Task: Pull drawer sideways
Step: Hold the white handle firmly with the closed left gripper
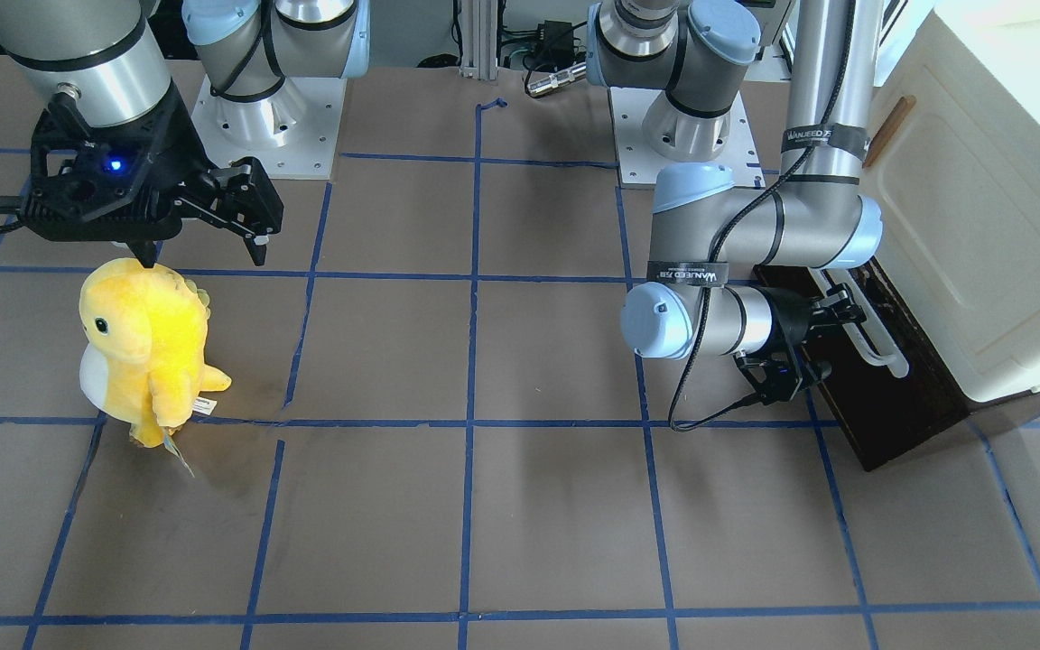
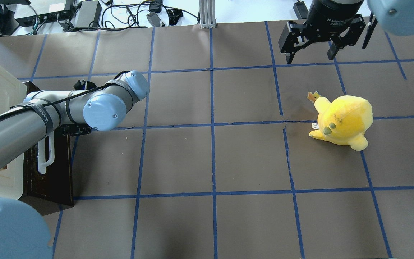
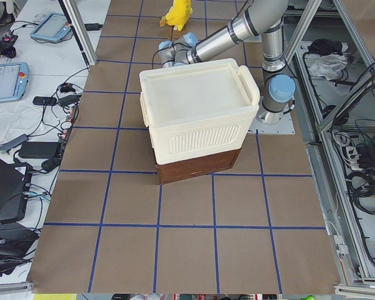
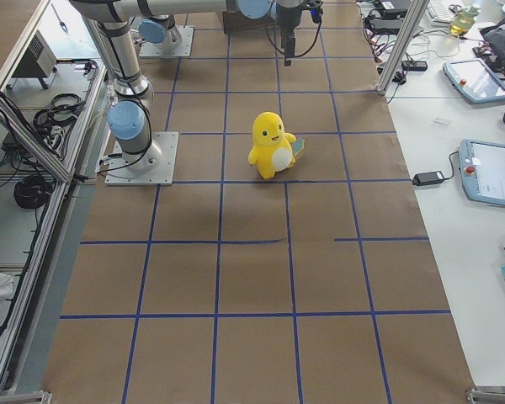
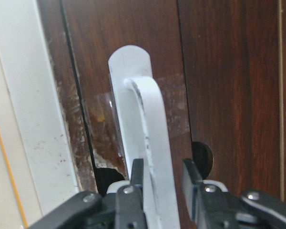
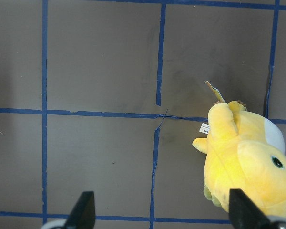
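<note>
Left wrist-mounted view: the left gripper (image 5: 163,168) straddles the white bar handle (image 5: 144,119) of the drawer (image 5: 224,95), 2 fingers near it, apparently not yet clamped. The drawer appears shut under the cream cabinet (image 1: 980,226) at the table's left end. Next: squeeze, pull sideways. The right gripper (image 2: 310,59) hangs spread wide.

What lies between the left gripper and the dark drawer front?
The white bar handle. In the left wrist view the left gripper straddles it, with the dark wood of the drawer right behind.
</note>
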### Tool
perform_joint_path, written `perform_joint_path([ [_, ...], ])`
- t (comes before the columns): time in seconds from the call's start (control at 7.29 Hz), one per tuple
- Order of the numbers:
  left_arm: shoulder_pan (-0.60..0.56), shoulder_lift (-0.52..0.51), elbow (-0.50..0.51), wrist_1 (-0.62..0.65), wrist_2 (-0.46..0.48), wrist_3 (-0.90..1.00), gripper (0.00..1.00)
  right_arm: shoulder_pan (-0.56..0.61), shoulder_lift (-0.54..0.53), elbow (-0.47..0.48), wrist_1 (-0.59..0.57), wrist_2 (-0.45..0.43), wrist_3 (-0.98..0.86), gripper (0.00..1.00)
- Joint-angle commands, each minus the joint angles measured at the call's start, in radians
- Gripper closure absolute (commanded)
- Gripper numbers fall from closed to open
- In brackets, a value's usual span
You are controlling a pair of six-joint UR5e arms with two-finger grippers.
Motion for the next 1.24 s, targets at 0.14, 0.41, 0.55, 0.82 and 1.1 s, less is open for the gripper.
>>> perform_joint_path([
  [0.14,0.000,-0.003,0.002,0.000,-0.001,0.002,0.63,0.000,0.000,0.000,0.000,0.000,0.000,0.00],
  [0.41,0.000,0.000,0.003,0.000,-0.002,0.017,0.66,0.000,0.000,0.000,0.000,0.000,0.000,0.00],
  [0.55,0.000,0.000,0.005,0.000,-0.002,0.017,0.67,0.000,0.000,0.000,0.000,0.000,-0.002,0.00],
  [0.82,0.000,0.001,0.003,0.000,-0.002,0.018,0.70,0.000,0.000,0.000,0.000,0.000,0.000,0.00],
  [1.1,0.000,0.001,0.006,0.003,-0.004,0.031,0.74,0.000,0.000,0.000,0.000,0.000,0.000,0.00],
])
